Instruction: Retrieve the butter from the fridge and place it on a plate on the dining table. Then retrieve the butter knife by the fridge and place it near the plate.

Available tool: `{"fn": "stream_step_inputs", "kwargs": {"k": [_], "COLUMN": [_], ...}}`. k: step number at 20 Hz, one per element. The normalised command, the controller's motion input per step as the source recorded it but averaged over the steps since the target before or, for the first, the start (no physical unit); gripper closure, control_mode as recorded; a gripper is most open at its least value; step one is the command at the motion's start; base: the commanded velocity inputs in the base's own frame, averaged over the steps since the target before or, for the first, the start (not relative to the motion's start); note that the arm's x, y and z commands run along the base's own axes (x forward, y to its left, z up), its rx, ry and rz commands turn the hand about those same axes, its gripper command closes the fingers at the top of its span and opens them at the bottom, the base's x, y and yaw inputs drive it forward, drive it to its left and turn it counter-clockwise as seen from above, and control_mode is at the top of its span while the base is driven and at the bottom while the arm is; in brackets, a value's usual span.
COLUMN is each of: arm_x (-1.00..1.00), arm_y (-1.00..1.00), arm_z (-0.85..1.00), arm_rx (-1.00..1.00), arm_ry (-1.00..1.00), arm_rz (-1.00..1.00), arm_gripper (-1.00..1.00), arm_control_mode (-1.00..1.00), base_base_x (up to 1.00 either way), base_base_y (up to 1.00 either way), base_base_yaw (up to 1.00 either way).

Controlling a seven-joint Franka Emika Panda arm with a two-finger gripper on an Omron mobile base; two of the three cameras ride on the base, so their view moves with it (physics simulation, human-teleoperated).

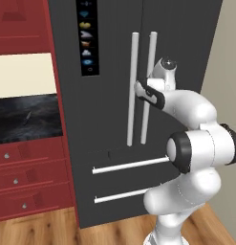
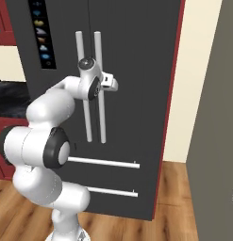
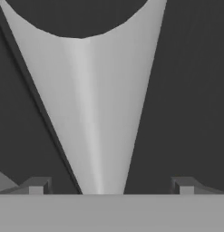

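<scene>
The tall dark grey fridge [image 1: 107, 110] [image 2: 137, 94] stands shut in front of me. My gripper [image 1: 139, 90] [image 2: 111, 84] is pressed up to its two long upright white bar handles [image 1: 133, 86] at mid height. In the hand view the gripper [image 3: 111, 186] is open, with one white handle [image 3: 93, 113] running up between the two fingertips [image 3: 36, 186] and the dark door [image 3: 190, 90] behind it. A tiny grey sliver, the butter knife [image 1: 27, 117], lies on the black counter top [image 1: 14, 127] left of the fridge. The butter is hidden; the plate and the dining table are out of view.
Red drawers [image 1: 24, 177] sit under the counter and red cabinets [image 1: 19, 24] above it. Two horizontal white bars [image 1: 129, 165] [image 2: 104, 163] cross the fridge's lower drawers. A grey wall [image 2: 214, 141] stands close on the right, with wooden floor [image 2: 174, 188] below.
</scene>
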Motion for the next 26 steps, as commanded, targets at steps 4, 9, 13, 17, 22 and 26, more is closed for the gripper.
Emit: {"fn": "stream_step_inputs", "kwargs": {"k": [4,9,13,17,22,26], "arm_x": [0.43,0.34,0.24,0.29,0.00,-0.24], "arm_y": [0.00,0.00,0.00,0.00,0.00,-0.03], "arm_z": [0.00,0.00,0.00,-0.02,0.00,0.03], "arm_rx": [0.00,0.00,0.00,0.00,0.00,0.00], "arm_ry": [-0.02,-0.04,-0.13,-0.11,0.00,0.00], "arm_rz": [0.00,0.00,0.02,0.01,0.00,0.00], "arm_gripper": [-1.00,-1.00,-1.00,1.00,1.00,1.00], "arm_control_mode": [-1.00,-1.00,-1.00,-1.00,-1.00,-1.00], "base_base_x": [0.00,0.00,0.00,0.00,0.00,0.00], "base_base_y": [0.00,0.00,0.00,0.00,0.00,0.00], "base_base_yaw": [0.00,0.00,0.00,0.00,0.00,0.00]}}
